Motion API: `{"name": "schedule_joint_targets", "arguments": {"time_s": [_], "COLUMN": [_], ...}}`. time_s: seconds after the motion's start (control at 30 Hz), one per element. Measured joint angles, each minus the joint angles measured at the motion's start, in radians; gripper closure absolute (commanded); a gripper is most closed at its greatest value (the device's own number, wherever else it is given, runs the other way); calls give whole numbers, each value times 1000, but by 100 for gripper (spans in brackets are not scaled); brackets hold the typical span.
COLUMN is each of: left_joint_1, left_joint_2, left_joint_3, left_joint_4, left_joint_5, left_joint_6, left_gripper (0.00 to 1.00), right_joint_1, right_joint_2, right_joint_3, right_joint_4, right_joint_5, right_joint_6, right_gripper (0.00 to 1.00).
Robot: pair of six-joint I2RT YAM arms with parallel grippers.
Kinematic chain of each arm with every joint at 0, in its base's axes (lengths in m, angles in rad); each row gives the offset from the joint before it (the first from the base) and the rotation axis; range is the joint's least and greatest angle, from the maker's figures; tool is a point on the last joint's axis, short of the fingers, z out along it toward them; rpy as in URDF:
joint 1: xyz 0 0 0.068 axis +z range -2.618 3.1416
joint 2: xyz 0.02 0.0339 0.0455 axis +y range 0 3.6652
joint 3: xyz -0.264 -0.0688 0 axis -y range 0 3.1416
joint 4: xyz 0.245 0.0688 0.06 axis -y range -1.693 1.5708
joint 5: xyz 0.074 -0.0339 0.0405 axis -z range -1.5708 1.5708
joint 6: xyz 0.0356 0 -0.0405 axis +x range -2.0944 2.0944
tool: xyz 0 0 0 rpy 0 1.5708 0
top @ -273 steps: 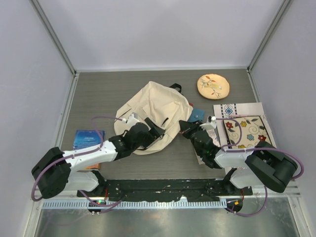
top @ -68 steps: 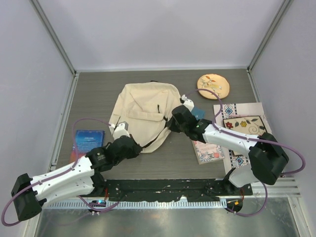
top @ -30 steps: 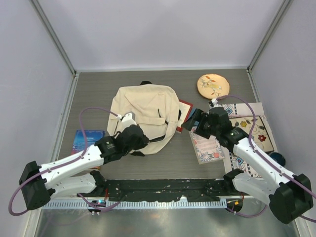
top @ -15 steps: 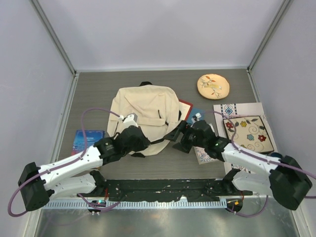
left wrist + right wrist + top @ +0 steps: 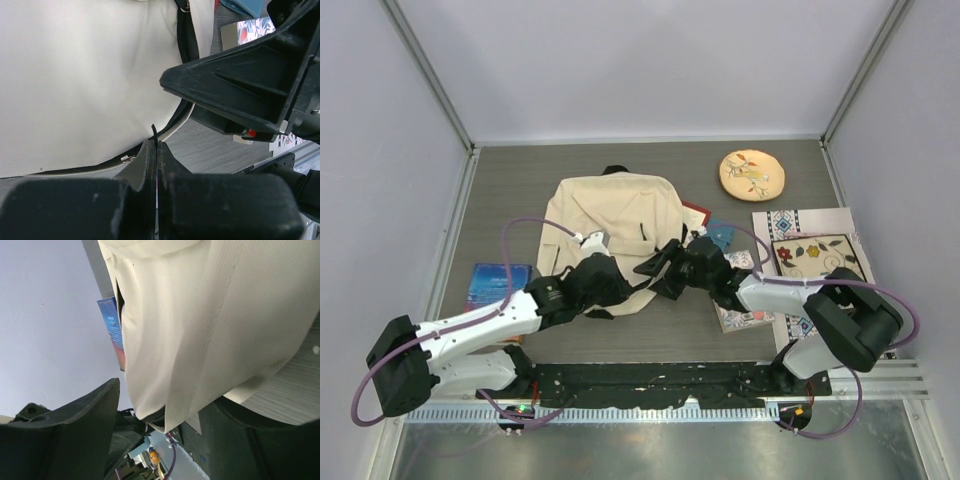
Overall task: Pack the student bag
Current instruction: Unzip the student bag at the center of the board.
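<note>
The student bag (image 5: 615, 220), a cream backpack with black straps, lies flat at the table's middle. My left gripper (image 5: 620, 282) is at its near edge. In the left wrist view that gripper (image 5: 154, 142) is shut on a thin black zipper pull (image 5: 153, 131) beside the zipper line of the bag (image 5: 75, 75). My right gripper (image 5: 655, 264) reaches in from the right, close to the left one. In the right wrist view it (image 5: 165, 435) stands open, with the bag's (image 5: 200, 315) hanging near-right edge between its wide jaws.
A blue book (image 5: 500, 282) lies left of the bag. Right of the bag lie a red book (image 5: 696, 215), a teal book (image 5: 722, 233) and a floral book (image 5: 748, 305). A patterned mat (image 5: 820, 262) and a round embroidered disc (image 5: 752, 174) sit at the right.
My right gripper has swung left from over the books to the bag's near-right edge, its jaws narrowing a little. The left gripper stays shut at the bag's near edge.
</note>
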Motion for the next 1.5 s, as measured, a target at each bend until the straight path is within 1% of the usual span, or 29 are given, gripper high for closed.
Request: {"name": "schedule_joint_targets", "arguments": {"time_s": [0.03, 0.07, 0.1, 0.17, 0.23, 0.4, 0.57, 0.8, 0.97, 1.0, 1.03, 1.1, 1.13, 1.17, 1.23, 1.33, 1.43, 1.5], "left_joint_1": [0, 0, 0, 0, 0, 0, 0, 0, 0, 0, 0, 0, 0, 0, 0, 0, 0, 0], "left_joint_2": [4, 10, 16, 29, 39, 25, -50, -198, -293, -303, -305, -291, -271, -240, -190, -103, -57, -45], "left_joint_3": [0, 0, 0, 0, 2, 16, 13, -38, -77, -87, -94, -107, -107, -106, -106, -100, -98, -92], "left_joint_4": [4, 8, 9, 8, -3, -56, -147, -278, -285, -276, -266, -235, -219, -196, -178, -143, -106, -97], "left_joint_5": [2, 2, 3, 6, 6, -25, -109, -231, -249, -246, -242, -229, -220, -209, -188, -158, -139, -134], "left_joint_6": [0, 0, 2, 5, 10, 13, 1, -88, -122, -122, -121, -116, -113, -104, -95, -90, -83, -72], "left_gripper": [100, 100, 100, 100, 100, 100, 100, 100, 100, 100, 100, 100, 100, 100, 100, 100, 100, 100], "right_joint_1": [0, -2, -3, -13, -26, -79, -132, -148, -146, -146, -146, -152, -158, -167, -191, -227, -242, -239], "right_joint_2": [13, 27, 40, 61, 69, 69, 71, 110, 140, 150, 159, 178, 183, 185, 180, 121, -14, -102], "right_joint_3": [9, 14, 16, 15, 14, 15, 45, 249, 368, 384, 397, 412, 413, 413, 410, 372, 290, 235], "right_joint_4": [11, 21, 28, 29, 29, 24, -23, -220, -346, -364, -379, -407, -422, -439, -463, -482, -521, -526], "right_joint_5": [-3, -8, -11, -20, -26, -49, -87, -114, -110, -109, -109, -110, -107, -95, -62, -2, 49, 52], "right_joint_6": [-2, -5, -5, -2, 2, -12, -72, -269, -396, -413, -426, -455, -470, -482, -501, -528, -526, -508], "right_gripper": [56, 77, 85, 96, 99, 99, 99, 99, 98, 97, 89, 68, 47, 39, 27, 24, 24, 24]}}
